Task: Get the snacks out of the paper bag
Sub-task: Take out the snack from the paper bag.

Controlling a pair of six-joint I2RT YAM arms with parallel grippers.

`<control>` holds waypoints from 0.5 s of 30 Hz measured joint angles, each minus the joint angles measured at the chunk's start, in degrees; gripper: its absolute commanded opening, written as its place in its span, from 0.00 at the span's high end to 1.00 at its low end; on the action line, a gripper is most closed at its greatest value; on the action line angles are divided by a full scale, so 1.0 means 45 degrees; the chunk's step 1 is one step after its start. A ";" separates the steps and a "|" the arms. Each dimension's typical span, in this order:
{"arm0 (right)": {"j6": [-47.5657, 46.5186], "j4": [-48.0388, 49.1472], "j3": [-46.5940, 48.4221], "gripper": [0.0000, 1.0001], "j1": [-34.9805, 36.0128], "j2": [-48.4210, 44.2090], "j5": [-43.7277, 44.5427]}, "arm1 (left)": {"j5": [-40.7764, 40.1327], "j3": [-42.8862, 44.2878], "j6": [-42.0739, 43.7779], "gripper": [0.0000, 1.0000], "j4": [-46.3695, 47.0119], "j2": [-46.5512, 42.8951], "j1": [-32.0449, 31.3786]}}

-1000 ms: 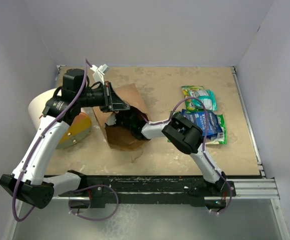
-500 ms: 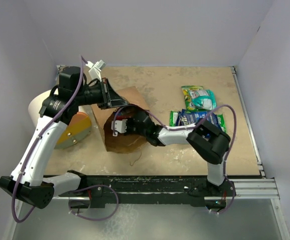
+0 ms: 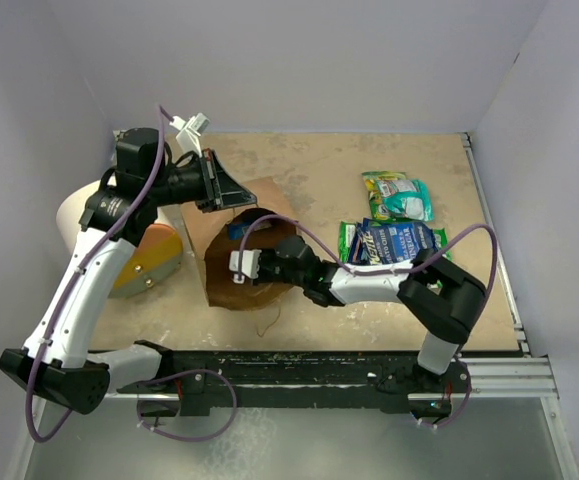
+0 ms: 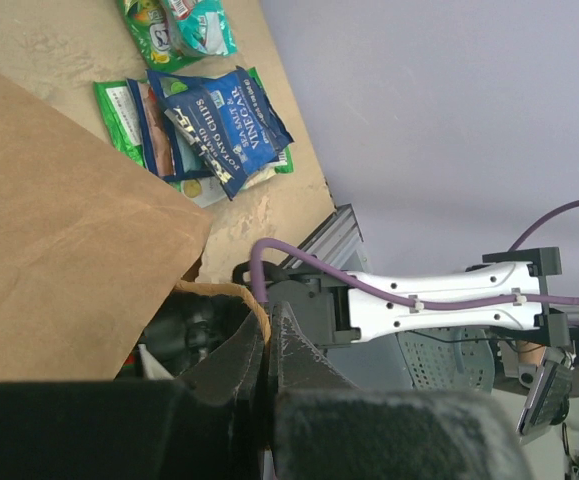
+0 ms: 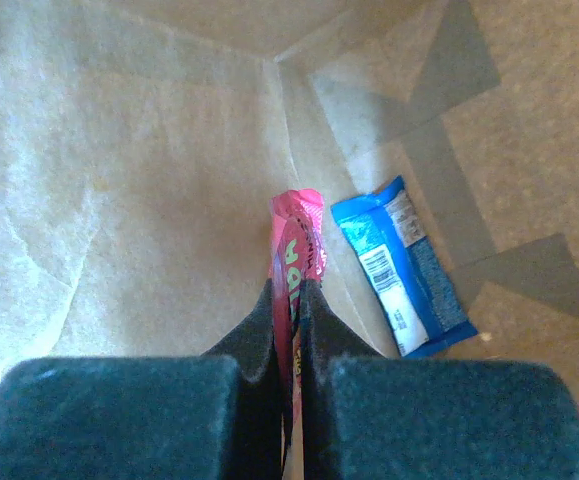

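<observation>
The brown paper bag [image 3: 231,283] lies on its side mid-table, mouth facing sideways. My left gripper [image 3: 221,190] is shut on its upper rim and holds the mouth open; the left wrist view shows the jaws [image 4: 266,322] pinching the bag's edge [image 4: 255,305]. My right gripper [image 3: 254,265] reaches into the bag mouth. In the right wrist view it [image 5: 291,290] is shut on a red-pink packet [image 5: 300,222] inside the bag. A blue packet [image 5: 401,265] lies on the bag's floor beside it. Dark blue [image 3: 401,240], green-edged [image 3: 348,238], green-yellow [image 3: 385,183] and teal [image 3: 411,202] snacks lie on the table at the right.
A white cylinder [image 3: 77,212] with an orange-yellow round end [image 3: 152,262] lies left of the bag, under the left arm. Grey walls enclose the table on three sides. A black rail [image 3: 319,368] runs along the near edge.
My right arm has stretched out low, its elbow swinging right, and the gripper sits at the bag's front. My left gripper has lifted the bag's rim slightly back and up.
</observation>
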 measured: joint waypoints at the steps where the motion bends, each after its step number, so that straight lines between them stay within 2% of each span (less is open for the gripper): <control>1: 0.0078 0.0112 0.0073 1.00 -0.0034 0.0248 0.0015 | 0.0024 0.0000 -0.0039 1.00 0.0058 0.0015 0.0000; 4: 0.0151 0.0000 0.0000 1.00 -0.0092 0.0359 -0.0243 | 0.0015 0.0000 -0.0044 1.00 0.0126 0.0024 0.0000; 7: 0.0131 -0.0423 -0.0491 1.00 -0.0121 -0.0622 -0.0933 | -0.0039 0.0000 -0.0083 1.00 0.0126 0.0107 0.0000; 12: 0.0151 -0.3298 -0.0937 1.00 -0.0131 -0.5382 -0.3099 | -0.0563 0.0000 -0.0248 1.00 0.0000 0.0330 0.0015; 15: 0.0461 -0.4425 -0.0860 1.00 -0.0117 -0.8131 -0.3604 | -0.0850 0.0000 -0.0253 1.00 -0.0209 0.0359 0.0073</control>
